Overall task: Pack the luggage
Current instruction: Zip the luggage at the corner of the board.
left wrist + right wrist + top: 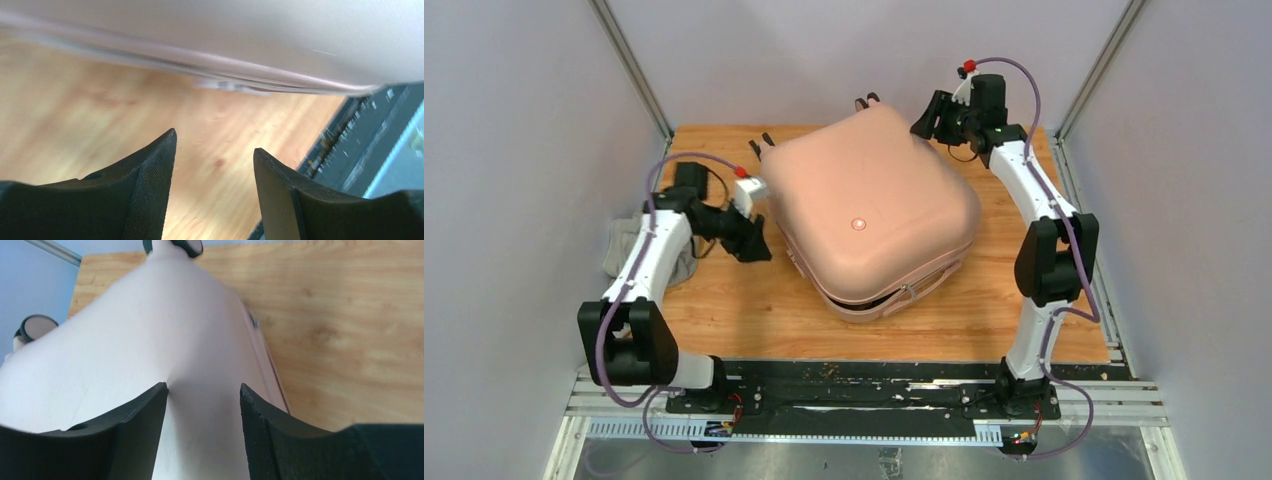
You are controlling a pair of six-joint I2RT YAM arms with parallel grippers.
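The pale pink suitcase [870, 210] lies lid-down across the middle of the wooden table, its shells nearly together with a dark gap at the near corner. Its wheels [865, 101] stick out at the far side. My left gripper [756, 240] is open and empty, just off the suitcase's left side; the left wrist view shows the shell edge [250, 45] above its fingers [150, 190]. My right gripper [926, 117] is open and empty at the suitcase's far right corner, its fingers [145, 420] right over the pink shell [150, 340].
A grey cloth [624, 245] lies at the table's left edge behind the left arm. Grey walls close in the left, far and right sides. A black rail [864, 385] runs along the near edge. Bare wood [754, 320] shows in front of the suitcase.
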